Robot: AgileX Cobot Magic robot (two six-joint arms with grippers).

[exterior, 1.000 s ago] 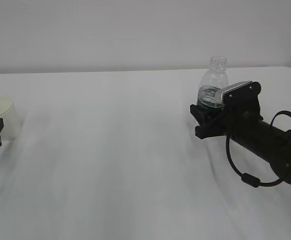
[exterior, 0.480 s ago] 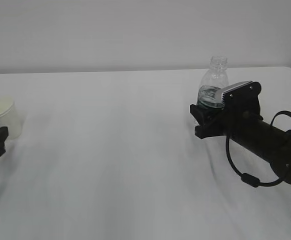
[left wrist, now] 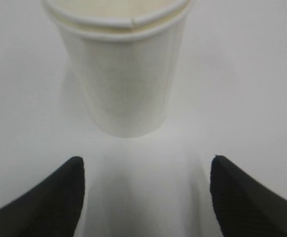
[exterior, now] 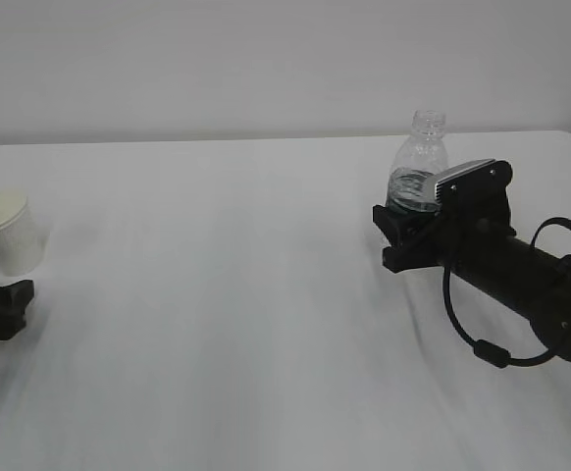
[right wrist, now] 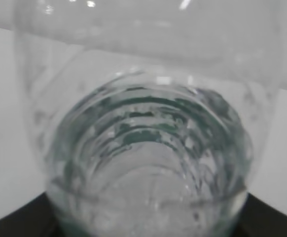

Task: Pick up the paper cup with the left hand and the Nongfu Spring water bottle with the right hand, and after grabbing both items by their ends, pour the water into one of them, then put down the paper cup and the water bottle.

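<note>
The small white tapered paper cup [exterior: 7,230] with its rolled rim and cream inside stands upright on the white worktop [exterior: 217,314], far to the left in the exterior view. The left hand's black pincer [left wrist: 146,185] sits low on the worktop just in front of the cup, near it but not touching; in the left wrist view its two dark fingertips [left wrist: 59,190] are spread wide apart, wider than the cup's base, with bare worktop between them and nothing held. The cup fills the upper middle of that view, centred on the gap.

Over on the right, the small clear ribbed plastic Nongfu Spring water bottle [exterior: 420,165] stands upright and uncapped near the back of the worktop. The right hand's black pincer [exterior: 403,233], with its grey-white plate and looping black cable [exterior: 482,334], is clamped around the bottle's lower part, about at the dark green label band (most of the band is hidden behind the pincer). The right wrist view looks closely at the bottle's ribbed wall, where clear water [right wrist: 148,197] fills the lower part, with green tints showing through the plastic. Cup and bottle are well apart.
</note>
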